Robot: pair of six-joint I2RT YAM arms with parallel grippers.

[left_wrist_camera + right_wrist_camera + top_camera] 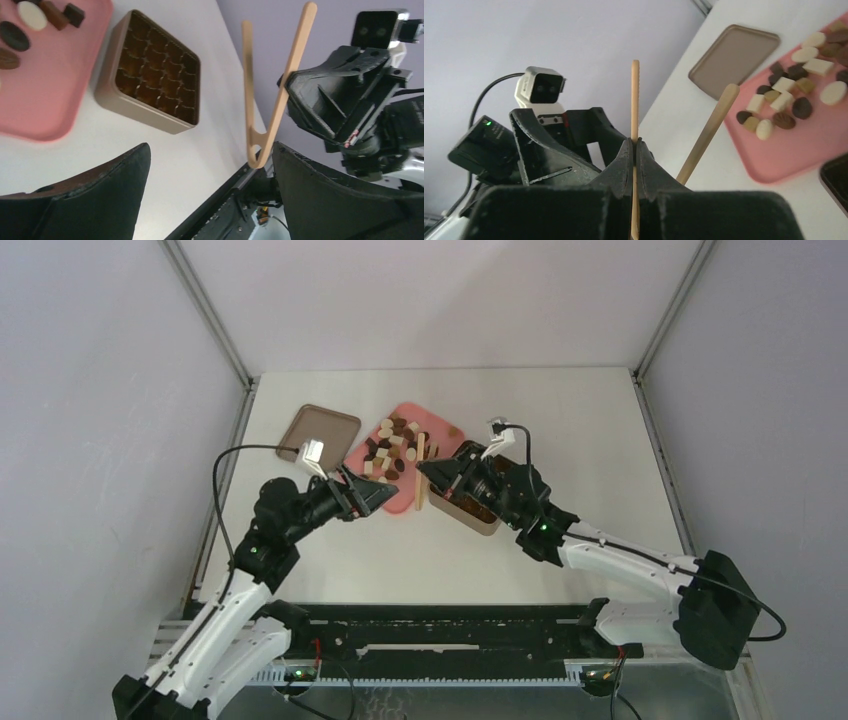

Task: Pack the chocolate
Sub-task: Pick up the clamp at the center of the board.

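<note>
Beside the pink tray, on its near edge, I have the right gripper clenched on the wooden tongs. It pinches only one leg, so the other leg springs away and the tongs stand splayed in a V, tips toward the far side, clear of the table. I read that as a hold for passing or re-gripping, not for picking: with one leg pinned, nothing can squeeze the tips together.

My left gripper faces the tongs with its fingers spread wide and nothing between them. The joined end of the tongs sits near its right finger, so I judge it is placed to take that end.

The chocolate lies loose on the pink tray, dark, brown and cream pieces mixed. The tin rests just beside the tray on the right arm's side. Every cell of its gridded insert that I can see looks empty. Its lid lies flat beside the tray on the left arm's side, out of the way. Packing has not started, as I judge it.
</note>
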